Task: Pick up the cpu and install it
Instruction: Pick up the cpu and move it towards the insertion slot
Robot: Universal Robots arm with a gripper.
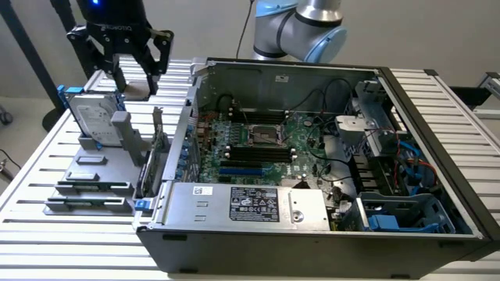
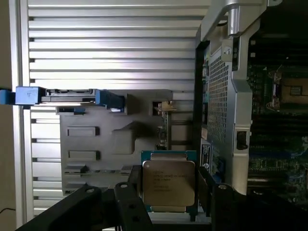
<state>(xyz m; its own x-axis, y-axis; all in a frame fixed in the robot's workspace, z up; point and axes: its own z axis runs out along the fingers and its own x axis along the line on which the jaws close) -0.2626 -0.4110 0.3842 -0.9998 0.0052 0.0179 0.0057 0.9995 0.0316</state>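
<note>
The gripper (image 1: 134, 79) hangs pointing straight down over the far end of the grey tray (image 1: 109, 172), to the exterior view's left of the open case (image 1: 312, 234). Its jaws are drawn in narrow on the cpu (image 2: 168, 182), a finger (image 2: 135, 190) on each opposite edge. The chip is held clear of the tray, silver top toward the wrist camera. Near it the hard drive (image 1: 92, 117) stands upright in the tray. Well apart, inside the case, lies the motherboard socket (image 1: 262, 136).
</note>
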